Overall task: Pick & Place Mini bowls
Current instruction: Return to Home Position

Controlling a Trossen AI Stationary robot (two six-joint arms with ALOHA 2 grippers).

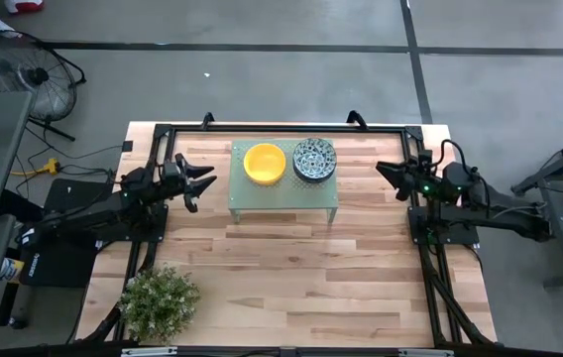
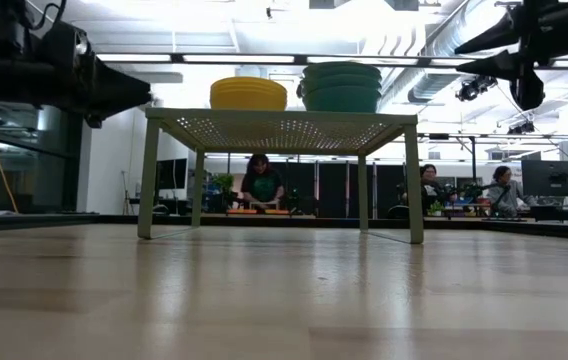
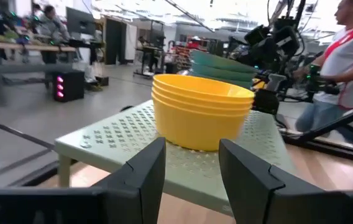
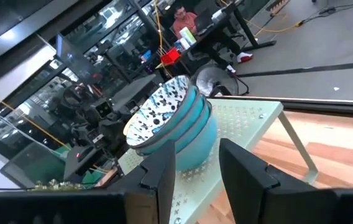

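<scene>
fingers parted, empty — left gripper [image 1: 205, 186], right gripper [image 1: 389, 178] held clear of perforated stand [image 1: 281, 200] to spare stacked yellow bowls [image 1: 264, 163], patterned bowls [image 1: 314, 159].

The grey floor [image 1: 262, 25] is crossed by dark seams, and a floor fan [image 1: 26, 71] stands on it. Beyond, 3 people [image 2: 261, 180] sit under bright ceiling strip lights [image 2: 254, 58].

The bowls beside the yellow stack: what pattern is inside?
Patterned bowls: white with dark blue-green speckles inside; clearest in the right wrist view.
</scene>
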